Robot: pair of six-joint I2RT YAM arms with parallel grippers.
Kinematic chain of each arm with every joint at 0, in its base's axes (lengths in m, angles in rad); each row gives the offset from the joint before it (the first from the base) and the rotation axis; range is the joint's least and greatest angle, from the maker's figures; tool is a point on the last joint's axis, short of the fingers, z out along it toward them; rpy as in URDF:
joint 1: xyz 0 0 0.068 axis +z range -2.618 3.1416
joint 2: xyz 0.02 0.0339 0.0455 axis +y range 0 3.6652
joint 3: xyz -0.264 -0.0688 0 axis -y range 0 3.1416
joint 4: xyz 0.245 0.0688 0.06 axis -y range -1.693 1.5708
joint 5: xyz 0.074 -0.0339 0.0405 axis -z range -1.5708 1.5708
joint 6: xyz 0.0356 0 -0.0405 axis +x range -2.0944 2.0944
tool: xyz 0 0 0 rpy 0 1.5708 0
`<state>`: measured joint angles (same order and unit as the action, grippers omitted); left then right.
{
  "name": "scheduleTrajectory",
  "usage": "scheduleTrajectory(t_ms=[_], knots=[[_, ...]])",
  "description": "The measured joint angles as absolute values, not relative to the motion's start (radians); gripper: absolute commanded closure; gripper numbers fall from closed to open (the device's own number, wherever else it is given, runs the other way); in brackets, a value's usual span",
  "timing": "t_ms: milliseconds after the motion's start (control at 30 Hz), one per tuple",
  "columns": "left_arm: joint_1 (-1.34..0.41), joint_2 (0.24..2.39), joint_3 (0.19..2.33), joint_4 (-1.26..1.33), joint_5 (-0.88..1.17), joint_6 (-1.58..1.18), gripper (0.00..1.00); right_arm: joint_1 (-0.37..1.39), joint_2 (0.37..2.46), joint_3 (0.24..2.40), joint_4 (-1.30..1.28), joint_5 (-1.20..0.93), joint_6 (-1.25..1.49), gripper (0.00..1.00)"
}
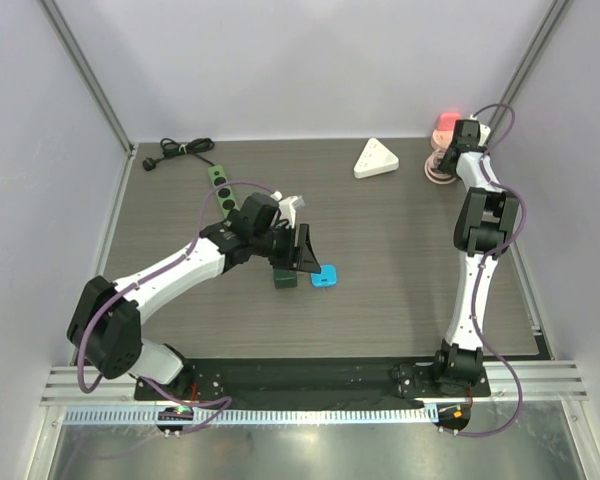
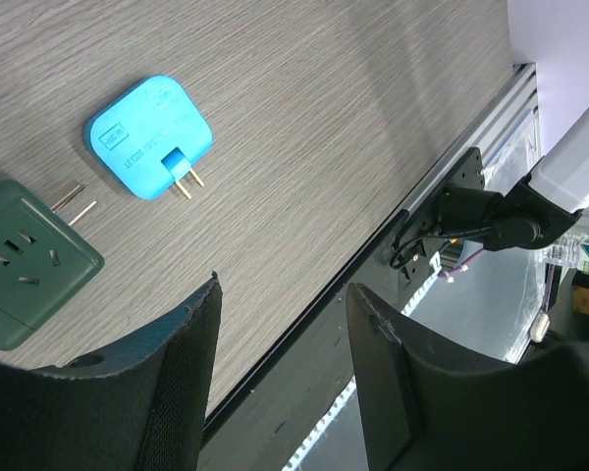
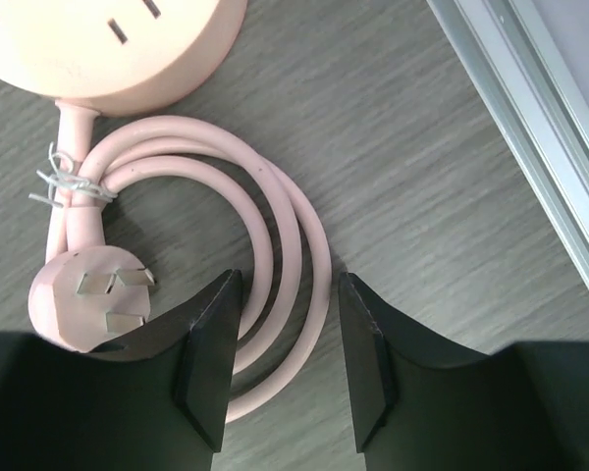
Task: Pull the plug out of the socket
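**Plug and socket apart on the table, both grippers open**

We see the blue plug [image 2: 137, 128] lying flat on the grey wood-grain table [image 1: 400, 260], just beside the green socket [image 2: 29, 260] but not touching it. The plug is a flat, rounded square of bright blue plastic with a small label in one corner. Its two brass prongs [image 2: 188, 182] are fully exposed and point away from the socket. The socket is a dark green block with slot openings on its upper face, and two brass prongs [image 2: 74, 199] project from its side towards the plug.

The left gripper [image 2: 280, 373] hangs over the table beside the pair, jaws partly open with nothing between them.

The right gripper [image 3: 285, 353] is at the far right corner above a coiled pink cord [image 3: 294, 226], jaws parted. The cord runs beneath the gap, and we cannot tell whether the fingers touch it. The coil is bound by a wire tie [image 3: 64, 182] and ends in a pink plug [image 3: 79, 294], near a round pink socket [image 3: 108, 44].

A white triangular socket [image 1: 376, 160] and a green power strip [image 1: 222, 187] lie farther back.
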<state>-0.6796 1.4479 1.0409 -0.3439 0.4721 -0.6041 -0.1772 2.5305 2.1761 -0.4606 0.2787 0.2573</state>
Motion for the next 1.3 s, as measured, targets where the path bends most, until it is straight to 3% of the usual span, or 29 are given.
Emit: scheduleTrajectory(t_ms=[267, 467, 767, 1133, 1300], knots=[[-0.68, 1.438, 1.041, -0.344, 0.472, -0.613, 0.44, -0.178, 2.399, 1.961, -0.425, 0.26, 0.286, 0.59], [-0.68, 1.449, 1.068, -0.35, 0.476, -0.62, 0.45, -0.164, 2.208, 1.644, -0.338, 0.235, 0.326, 0.59], [-0.68, 1.581, 1.277, -0.311, 0.5, -0.645, 0.48, -0.12, 1.992, 1.302, -0.21, 0.159, 0.368, 0.57], [-0.702, 1.824, 1.42, -0.213, 0.524, -0.749, 0.53, -0.081, 1.853, 1.122, -0.196, 0.06, 0.393, 0.56], [-0.715, 1.867, 1.502, -0.203, 0.502, -0.757, 0.61, -0.08, 1.816, 1.093, -0.223, 0.048, 0.4, 0.55]])
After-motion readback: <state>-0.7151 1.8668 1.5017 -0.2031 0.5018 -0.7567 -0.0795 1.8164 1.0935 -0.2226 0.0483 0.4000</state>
